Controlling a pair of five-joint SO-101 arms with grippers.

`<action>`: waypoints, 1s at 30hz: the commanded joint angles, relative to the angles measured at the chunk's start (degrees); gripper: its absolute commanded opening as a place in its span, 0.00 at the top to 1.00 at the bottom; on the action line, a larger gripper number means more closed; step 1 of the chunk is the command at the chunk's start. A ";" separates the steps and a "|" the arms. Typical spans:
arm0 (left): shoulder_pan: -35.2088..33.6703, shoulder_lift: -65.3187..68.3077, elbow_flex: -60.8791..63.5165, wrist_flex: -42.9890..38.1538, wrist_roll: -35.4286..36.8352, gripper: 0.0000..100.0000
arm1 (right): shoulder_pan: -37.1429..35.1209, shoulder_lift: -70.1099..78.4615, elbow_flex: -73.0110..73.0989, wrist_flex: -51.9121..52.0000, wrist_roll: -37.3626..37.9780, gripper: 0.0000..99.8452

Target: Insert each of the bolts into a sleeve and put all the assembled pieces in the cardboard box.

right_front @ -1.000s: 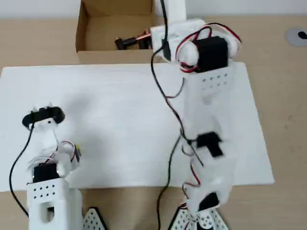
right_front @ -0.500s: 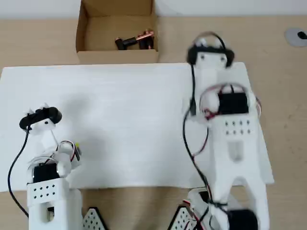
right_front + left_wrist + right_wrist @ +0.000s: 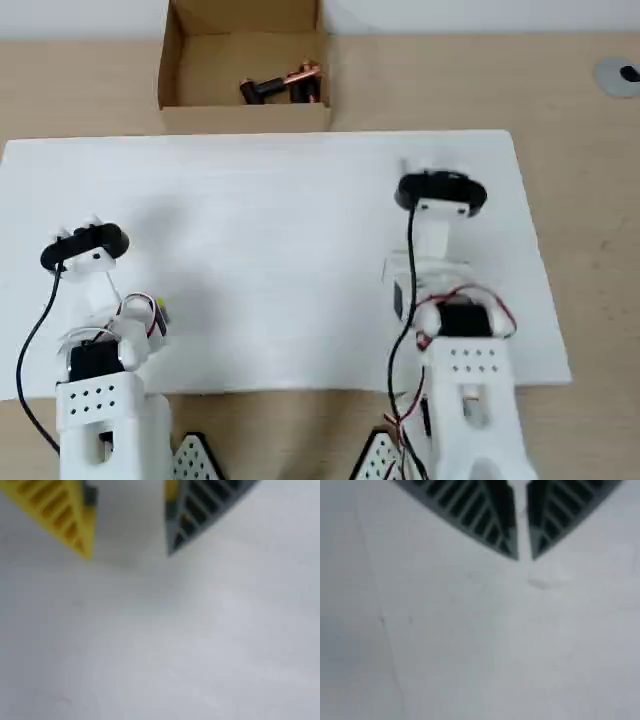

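The cardboard box stands at the far edge of the table, left of centre. Inside it lie black and copper-coloured bolt-and-sleeve pieces, close together by its right wall. My left arm is folded back at the near left over the white sheet. Its gripper is open above bare sheet, one finger yellow and one dark. My right arm is drawn back at the near right. Its gripper is shut on nothing, with only a thin slit between the dark fingers, just above the sheet.
The white sheet covers most of the wooden table between the arms and the box. A small grey round object sits at the far right edge. Both arm bases stand at the near edge.
My right arm has pulled back from beside the box to the near right of the sheet. The pieces stay in the box. The left arm has barely moved.
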 commanded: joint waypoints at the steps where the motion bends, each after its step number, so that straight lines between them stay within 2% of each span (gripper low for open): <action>1: -0.79 0.04 -0.44 -0.88 0.18 0.90 | 0.75 -6.11 6.29 -5.71 0.53 0.99; 13: -0.79 0.04 -0.44 -0.88 0.18 0.90 | 0.92 -31.16 22.99 -9.58 0.18 0.99; 23: -0.79 0.04 -0.44 -0.88 0.18 0.90 | 0.84 -45.14 22.81 9.23 0.18 0.99; 30: -0.79 0.04 -0.44 -0.88 0.18 0.90 | 0.84 -50.24 22.46 16.26 0.18 0.99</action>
